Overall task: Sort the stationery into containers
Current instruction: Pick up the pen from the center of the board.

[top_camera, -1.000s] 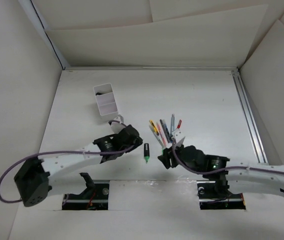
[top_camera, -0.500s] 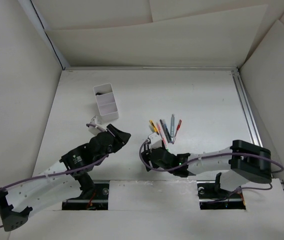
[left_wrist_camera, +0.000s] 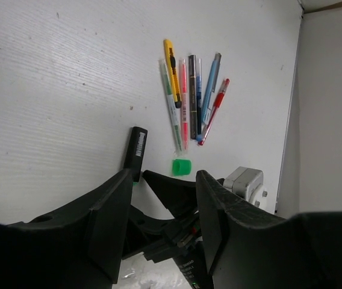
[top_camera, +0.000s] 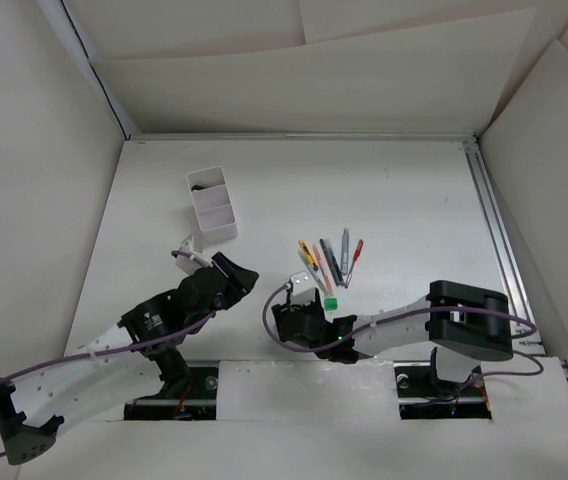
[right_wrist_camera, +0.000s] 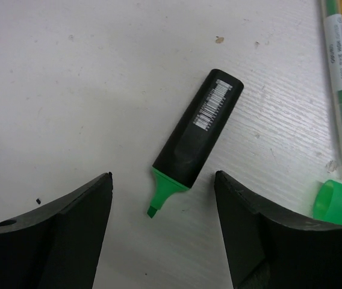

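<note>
A stubby black highlighter [right_wrist_camera: 198,135] with a bare green tip lies flat on the table, also seen in the left wrist view [left_wrist_camera: 136,150]. My right gripper [right_wrist_camera: 163,179] hangs open right over it, a finger on each side of the green tip, touching nothing. From above, the right gripper [top_camera: 284,322] hides the highlighter. A loose green cap [top_camera: 331,302] lies just right of it. Several pens [top_camera: 329,260] are fanned out beyond the cap. My left gripper [top_camera: 236,274] is open and empty, left of the highlighter. The white three-compartment box [top_camera: 214,210] stands at the far left.
Something dark lies in the box's far compartment [top_camera: 202,185]. A metal rail [top_camera: 494,230] runs along the table's right side. White walls close in the left, back and right. The two grippers are close together near the front edge.
My right gripper has swung left from beside the pens to above the highlighter, uncovering the green cap, and opened wider. My left arm has drawn back to the left.
</note>
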Controlling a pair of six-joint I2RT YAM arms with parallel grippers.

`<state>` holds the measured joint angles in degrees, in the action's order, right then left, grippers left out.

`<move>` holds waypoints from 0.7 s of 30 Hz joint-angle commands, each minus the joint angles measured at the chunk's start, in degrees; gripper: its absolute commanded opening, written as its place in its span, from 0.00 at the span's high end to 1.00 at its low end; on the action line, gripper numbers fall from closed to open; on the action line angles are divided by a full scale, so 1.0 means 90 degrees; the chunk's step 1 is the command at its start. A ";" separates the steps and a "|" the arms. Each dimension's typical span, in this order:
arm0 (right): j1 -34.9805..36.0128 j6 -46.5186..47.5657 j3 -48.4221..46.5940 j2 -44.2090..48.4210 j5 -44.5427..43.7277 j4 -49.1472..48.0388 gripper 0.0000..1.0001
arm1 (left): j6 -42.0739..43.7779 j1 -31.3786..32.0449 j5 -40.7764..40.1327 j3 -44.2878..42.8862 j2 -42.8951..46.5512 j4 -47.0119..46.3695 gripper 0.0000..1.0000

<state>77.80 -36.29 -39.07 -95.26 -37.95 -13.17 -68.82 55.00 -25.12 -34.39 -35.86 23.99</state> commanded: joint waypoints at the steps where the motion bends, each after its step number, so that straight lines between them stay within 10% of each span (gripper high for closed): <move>1: 0.0106 -0.0527 -0.0151 -0.0069 -0.0723 0.0310 0.27 | -0.0049 -0.0008 -0.0158 0.0062 0.0282 0.0255 0.58; 9: 0.0106 -0.0869 -0.0346 -0.0489 -0.1143 0.0369 0.35 | -0.0049 -0.0008 -0.0022 0.0129 0.0430 0.0313 0.58; 15: 0.0106 -0.0870 -0.0346 -0.0558 -0.1291 0.0496 0.63 | -0.0117 -0.0008 0.0320 0.0355 0.0371 0.0031 0.58; 21: 0.0106 -0.0023 0.0375 0.1187 -0.1067 0.0496 0.73 | -0.0117 -0.0008 0.0584 0.0472 0.0371 -0.0232 0.58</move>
<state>78.46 -41.21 -37.30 -92.99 -47.94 -9.06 -69.21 55.00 -21.10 -30.44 -32.53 24.60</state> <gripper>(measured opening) 0.381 0.421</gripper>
